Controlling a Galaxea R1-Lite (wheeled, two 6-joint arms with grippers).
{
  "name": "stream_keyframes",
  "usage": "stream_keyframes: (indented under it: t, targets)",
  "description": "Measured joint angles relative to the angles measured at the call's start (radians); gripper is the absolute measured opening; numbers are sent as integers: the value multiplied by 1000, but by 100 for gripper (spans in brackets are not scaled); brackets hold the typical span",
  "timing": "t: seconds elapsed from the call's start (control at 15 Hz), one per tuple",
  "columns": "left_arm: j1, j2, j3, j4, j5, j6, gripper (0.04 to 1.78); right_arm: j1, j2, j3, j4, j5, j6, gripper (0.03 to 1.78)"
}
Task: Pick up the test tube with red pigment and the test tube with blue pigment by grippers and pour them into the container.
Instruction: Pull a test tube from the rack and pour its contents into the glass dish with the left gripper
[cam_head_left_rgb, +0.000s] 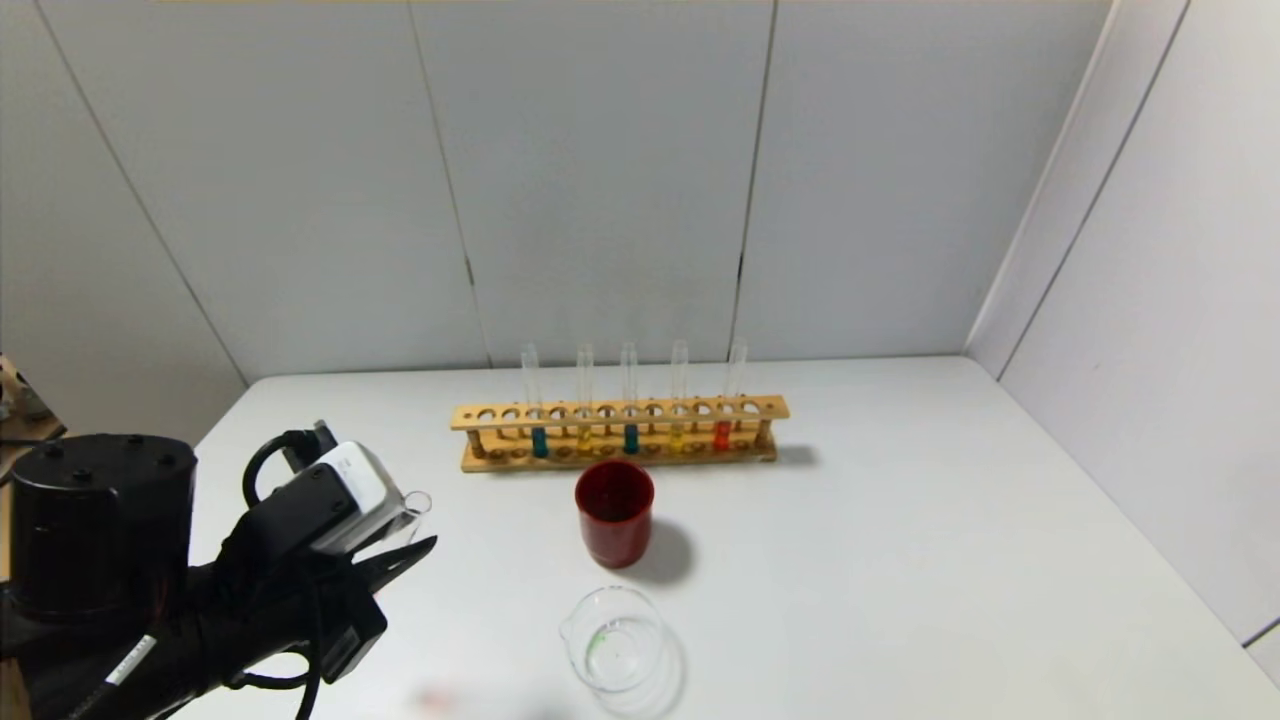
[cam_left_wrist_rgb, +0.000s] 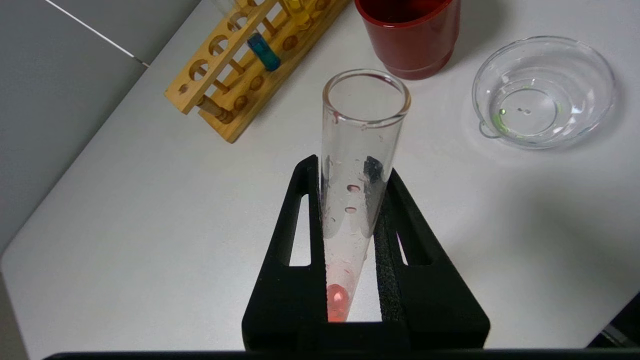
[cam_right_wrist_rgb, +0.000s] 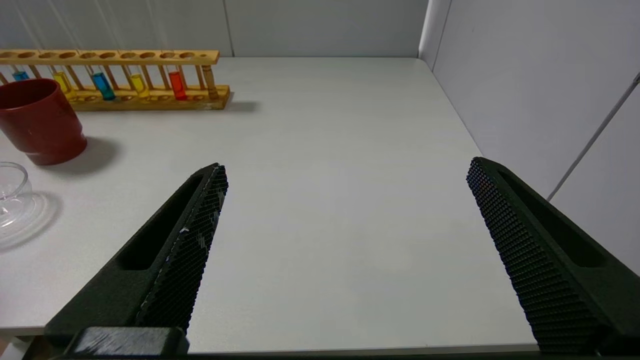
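Note:
My left gripper (cam_left_wrist_rgb: 350, 167) is shut on a test tube with red pigment (cam_left_wrist_rgb: 357, 175) and holds it above the table's left part, left of the container (cam_head_left_rgb: 612, 640). A little red liquid sits at the tube's round end and droplets cling to its wall. In the head view only the tube's open rim (cam_head_left_rgb: 416, 502) shows beyond the left gripper (cam_head_left_rgb: 412, 535). The container (cam_left_wrist_rgb: 545, 92) looks empty. A second red tube (cam_head_left_rgb: 722, 432) and two blue tubes (cam_head_left_rgb: 539, 440) (cam_head_left_rgb: 631, 437) stand in the wooden rack (cam_head_left_rgb: 620, 412). My right gripper (cam_right_wrist_rgb: 345, 170) is open and empty over the table's right front.
A dark red cup (cam_head_left_rgb: 614, 512) stands between the rack and the container. Yellow-liquid tubes (cam_head_left_rgb: 584, 438) stand in the rack. Grey walls close the back and the right side. A faint pink mark (cam_head_left_rgb: 436, 700) lies near the table's front edge.

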Motion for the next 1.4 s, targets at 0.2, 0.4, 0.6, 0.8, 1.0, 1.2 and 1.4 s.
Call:
stream_keyframes:
  t: [0.2,0.4,0.6,0.8,1.0,1.2,1.4]
  targets:
    - [-98,18,-5,2,87,10,32,0,0,0,0,0,0,175]
    - [-191,53,-13,3,197,48,32,0,0,0,0,0,0,175]
    - [-258,111,-25,1,284,105,32,0,0,0,0,0,0,175]
    - [-274,169,-40,-2,353,185,32,0,0,0,0,0,0,175]
    - [-290,210,-56,-3,386,225,32,0,0,0,0,0,0,175]
    - [-331,254,-84,-2,453,258,32,0,0,0,0,0,0,175]
    - [-370,307,-126,-2,499,300,32,0,0,0,0,0,0,175]
